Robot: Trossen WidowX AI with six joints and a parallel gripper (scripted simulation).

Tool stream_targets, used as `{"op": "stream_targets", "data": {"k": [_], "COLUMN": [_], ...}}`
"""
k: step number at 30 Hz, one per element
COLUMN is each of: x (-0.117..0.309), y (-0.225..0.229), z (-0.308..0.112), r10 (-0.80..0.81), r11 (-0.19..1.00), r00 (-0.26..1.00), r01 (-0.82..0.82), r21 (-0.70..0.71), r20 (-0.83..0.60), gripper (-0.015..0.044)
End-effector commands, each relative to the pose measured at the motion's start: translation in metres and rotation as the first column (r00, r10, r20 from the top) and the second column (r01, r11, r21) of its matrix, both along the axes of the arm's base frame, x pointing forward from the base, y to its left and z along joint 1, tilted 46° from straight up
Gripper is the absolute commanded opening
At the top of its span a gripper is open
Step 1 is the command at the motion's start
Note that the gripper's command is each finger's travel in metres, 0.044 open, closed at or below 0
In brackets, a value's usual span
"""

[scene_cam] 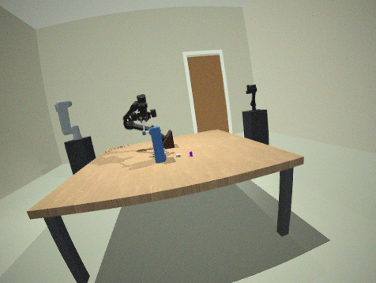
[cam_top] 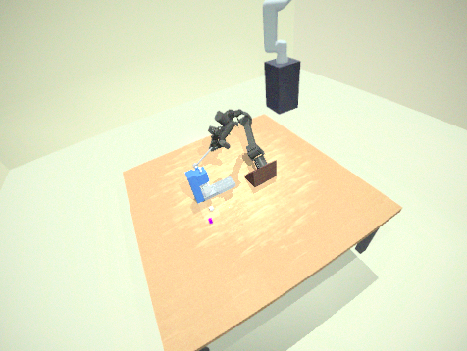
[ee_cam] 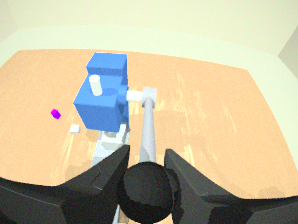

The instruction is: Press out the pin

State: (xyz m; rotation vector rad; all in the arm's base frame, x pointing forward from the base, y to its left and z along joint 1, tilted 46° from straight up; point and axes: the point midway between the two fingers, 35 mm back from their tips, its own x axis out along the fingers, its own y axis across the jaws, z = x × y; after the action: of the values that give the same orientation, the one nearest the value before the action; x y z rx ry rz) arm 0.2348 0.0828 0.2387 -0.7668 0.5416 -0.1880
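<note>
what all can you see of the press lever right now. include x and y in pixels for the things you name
The lever (cam_top: 205,157) (ee_cam: 148,131) is a slim, straight, light grey rod, smooth and perhaps metal-like, with a black ball knob (ee_cam: 146,192) at its free end. Its other end meets a squarish pale hub on a short white pivot at the side of the blue press head (cam_top: 196,174) (ee_cam: 100,107). It slants upward from there to the pincer (cam_top: 214,147) (ee_cam: 147,175), which is closed on the knob end.

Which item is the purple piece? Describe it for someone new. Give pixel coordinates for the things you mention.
On the wooden table (cam_top: 304,216) (scene_cam: 221,170) (ee_cam: 210,130), find the blue press (cam_top: 198,185) (scene_cam: 158,145) (ee_cam: 100,110). Near it lie two tiny pieces. It's the vivid purple one (cam_top: 211,221) (scene_cam: 190,154) (ee_cam: 56,114), farther out; its neighbour is white.
</note>
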Motion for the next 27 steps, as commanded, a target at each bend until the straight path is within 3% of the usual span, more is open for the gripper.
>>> {"op": "stream_targets", "data": {"k": [1, 27], "x": [-0.0020, -0.0064], "y": [-0.0044, -0.0123], "z": [-0.0036, -0.0111], "r10": [-0.004, -0.004], "r11": [1.000, 1.000], "r00": [1.000, 1.000], "r01": [0.004, 0.004], "r21": [-0.013, -0.013], "r20": [-0.007, -0.007], "gripper": [0.0000, 0.0000]}}
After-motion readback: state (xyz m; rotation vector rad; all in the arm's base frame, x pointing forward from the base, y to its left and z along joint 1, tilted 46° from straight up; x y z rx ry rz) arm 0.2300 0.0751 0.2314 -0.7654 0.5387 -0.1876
